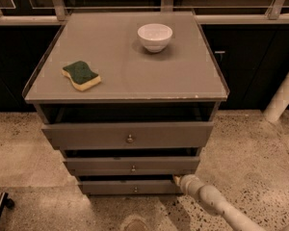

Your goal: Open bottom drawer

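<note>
Drawers, three of them, are sitting stacked beneath the desk [135, 81], each one showing a single small round knob at its middle. The top drawer [86, 136] is looking widest and tallest, the middle drawer [96, 166] is coming next, and the bottom drawer [111, 187] is lying lowest, just above the speckled floor [250, 153], as the narrowest front. Dark gaps are showing above all three fronts.

One white bowl [154, 36] is standing upright on the far part of the desk, right of centre. One green and yellow sponge [81, 75] is lying flat near the left edge, well apart from the bowl.

One pale arm [214, 202] is reaching in from the lower right corner. Its pincer [178, 179] is pointing left at the right end of the bottom drawer, near its upper corner and well right of that drawer's knob [135, 189]. Whether the pincer is spread or pressed together cannot be told.
</note>
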Robot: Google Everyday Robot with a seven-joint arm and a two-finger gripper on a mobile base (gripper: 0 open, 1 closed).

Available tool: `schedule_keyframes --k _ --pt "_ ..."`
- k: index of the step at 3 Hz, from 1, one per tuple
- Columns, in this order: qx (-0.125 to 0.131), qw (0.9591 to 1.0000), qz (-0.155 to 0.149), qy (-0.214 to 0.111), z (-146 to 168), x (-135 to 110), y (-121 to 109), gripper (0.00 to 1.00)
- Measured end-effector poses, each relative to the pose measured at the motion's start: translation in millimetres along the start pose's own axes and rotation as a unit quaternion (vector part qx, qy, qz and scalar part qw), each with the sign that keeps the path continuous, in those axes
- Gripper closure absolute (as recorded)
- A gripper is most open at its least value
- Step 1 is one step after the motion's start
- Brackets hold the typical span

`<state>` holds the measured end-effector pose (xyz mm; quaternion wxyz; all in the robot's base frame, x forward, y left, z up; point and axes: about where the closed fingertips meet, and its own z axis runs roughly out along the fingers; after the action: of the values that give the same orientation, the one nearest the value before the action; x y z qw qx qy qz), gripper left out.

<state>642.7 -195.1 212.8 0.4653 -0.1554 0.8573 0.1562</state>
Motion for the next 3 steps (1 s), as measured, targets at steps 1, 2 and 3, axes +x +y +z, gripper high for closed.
schedule_keyframes --k 1,2,3 --pt "0.007 0.9997 0.012 0.022 -0.5 16.1 5.4 1.0" --pt "0.014 0.9986 0.026 0.043 -3.8 32.1 10.4 1.0" --pt "0.014 0.9986 0.026 0.043 -6.4 27.5 10.9 1.0"
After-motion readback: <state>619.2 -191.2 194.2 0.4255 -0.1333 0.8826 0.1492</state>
